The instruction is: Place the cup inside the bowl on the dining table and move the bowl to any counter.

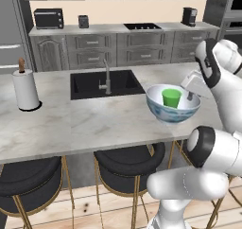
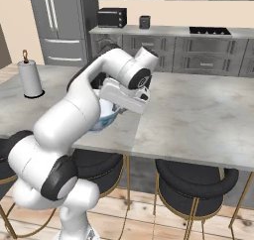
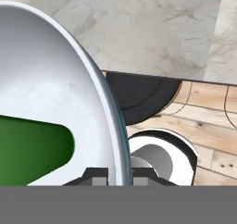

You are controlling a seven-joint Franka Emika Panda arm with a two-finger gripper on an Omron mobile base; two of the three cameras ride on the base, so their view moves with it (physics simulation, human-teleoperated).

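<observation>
Our gripper (image 3: 115, 174) at the bottom of the hand view straddles the bowl (image 1: 173, 105) rim, one finger inside and one outside, pinching it so that we can carry it. The cup (image 1: 171, 97) already stands inside the bowl, right of centre in the left base view, on the dining table (image 1: 85, 121). A sink (image 1: 105, 83), a faucet (image 1: 107, 76) and, far left, a paper towel roll (image 1: 25, 88) lie between us and the counter (image 1: 118, 29) at the top.
</observation>
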